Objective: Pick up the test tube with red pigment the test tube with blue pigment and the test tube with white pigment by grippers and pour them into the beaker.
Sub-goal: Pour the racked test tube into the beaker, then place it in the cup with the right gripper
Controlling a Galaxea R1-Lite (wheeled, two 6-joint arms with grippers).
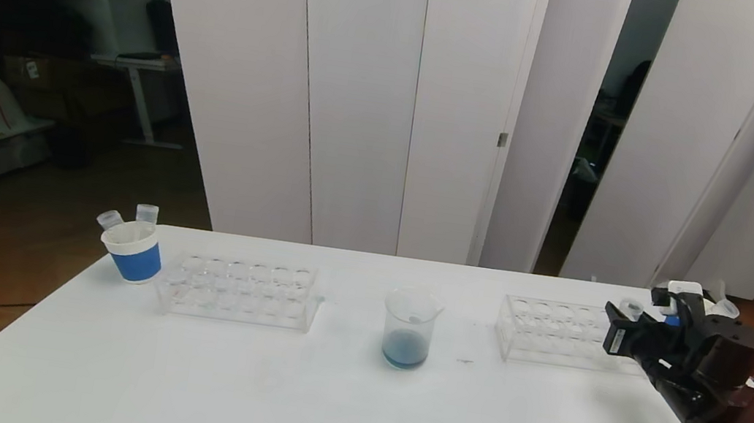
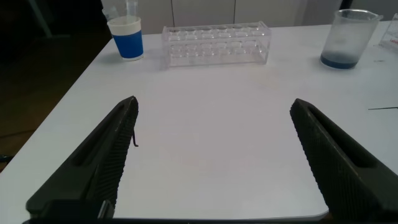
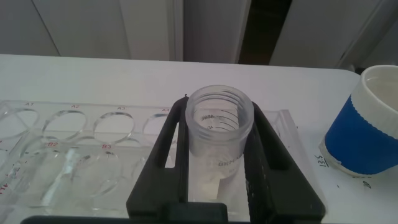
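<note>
At right of the head frame, the right gripper (image 3: 219, 163) clamps the upright, mouth-up test tube with white pigment (image 3: 219, 134); left gripper (image 2: 211, 155) gapes empty.

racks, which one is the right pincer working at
The rack on the robot's right, where the right pincer grips a tube; the left rack sits untouched.

The clear rack (image 3: 81, 149) bears well labels A2, A3, B3.

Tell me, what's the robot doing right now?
Right gripper shut on the test tube with white pigment, over the right-hand rack. Left gripper open, idle. Beaker holds blue liquid; path clear.
</note>
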